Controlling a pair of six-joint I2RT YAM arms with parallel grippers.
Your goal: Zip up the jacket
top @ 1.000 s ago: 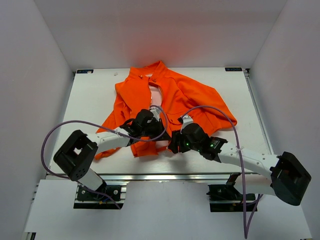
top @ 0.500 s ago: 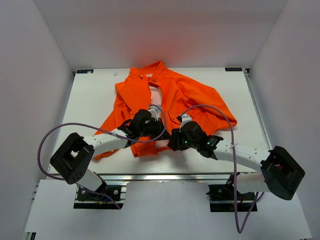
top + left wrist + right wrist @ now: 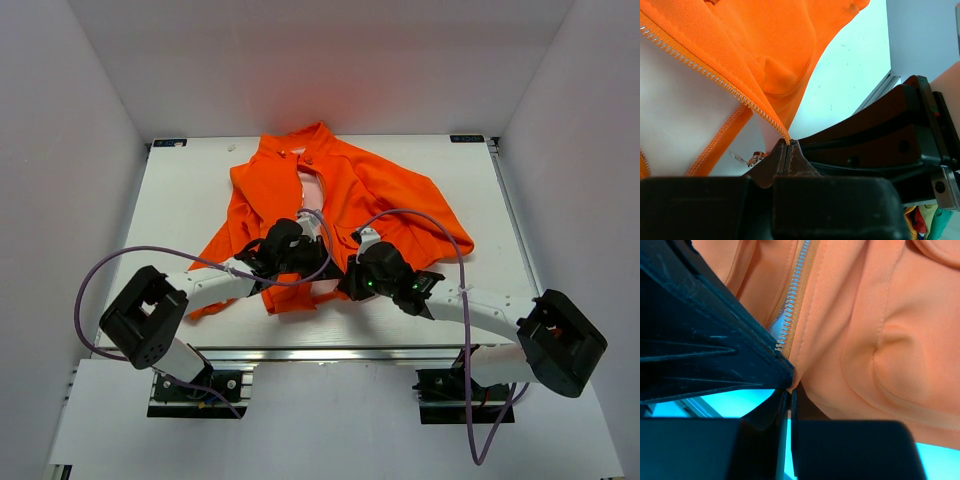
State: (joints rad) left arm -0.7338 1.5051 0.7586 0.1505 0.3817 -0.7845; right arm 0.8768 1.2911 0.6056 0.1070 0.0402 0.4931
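The orange jacket (image 3: 375, 190) lies spread on the white table with its front open and the pale lining showing. My left gripper (image 3: 303, 247) is at the bottom of the opening. In the left wrist view it (image 3: 788, 145) is shut on the lower end of one zipper edge (image 3: 700, 67), with a small metal piece (image 3: 756, 158) just beside the jaws. My right gripper (image 3: 347, 280) sits close by to the right. In the right wrist view it (image 3: 790, 390) is shut on the bottom corner of the same zipper edge (image 3: 792, 310). The two grippers nearly touch.
The white table (image 3: 180, 200) is boxed in by pale walls on three sides. A purple cable (image 3: 120, 255) loops off the left arm and another (image 3: 440, 225) arches over the jacket's right sleeve. A metal rail (image 3: 320, 353) runs along the near edge.
My right gripper has closed on the jacket's lower zipper corner after edging slightly left. The left gripper has stayed shut in place.
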